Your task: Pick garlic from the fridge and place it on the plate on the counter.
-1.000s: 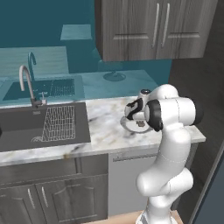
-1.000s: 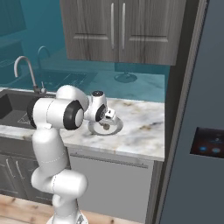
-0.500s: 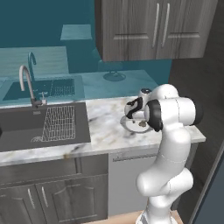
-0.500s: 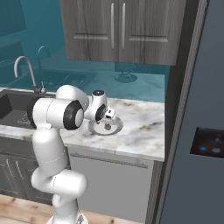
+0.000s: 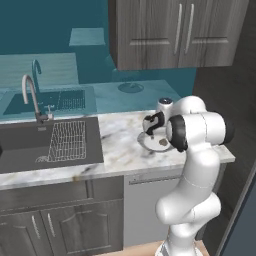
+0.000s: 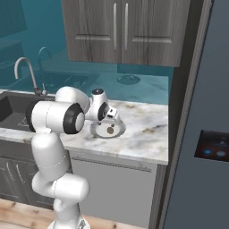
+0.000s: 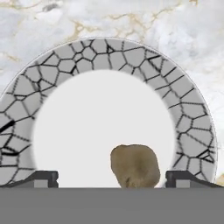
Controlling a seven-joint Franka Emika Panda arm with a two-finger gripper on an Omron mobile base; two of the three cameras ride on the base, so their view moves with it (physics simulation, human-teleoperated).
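No brand, label or readable writing is visible on any surface.

The desk [image 5: 120,150] is a marble slab, white-grey with thin tan veins, and it lies over dark grey wood cabinets. On it stands the plate [image 7: 192,131], round and shallow; its centre is plain smooth white and its rim is grey with a pattern of dark cracked lines, like broken stone. In the left base view the plate [image 5: 146,144] is at the centre right of the frame, partly behind the arm, and in the right base view it [image 6: 117,132] is a little left of the centre.

The garlic [image 7: 134,166] is a small rounded lump, olive-brown with a dull rough look. In the hand view it lies on the white centre of the plate, in the lower middle of the frame. In the base views it is a small brown spot on the plate [image 5: 163,142] [image 6: 110,130].

The fingers [image 7: 112,178] are spread wide apart and hold nothing; one dark tip [image 7: 43,178] is at the lower left and the other at the lower right of the hand view. The garlic lies between them, closer to the right tip, with a gap on each side.

The fridge [image 6: 201,147] is slate-blue and fills the right side of the right base view, with a dark panel with blue lights. The dark sink [image 5: 45,142] with a wire rack is at the left of the left base view.
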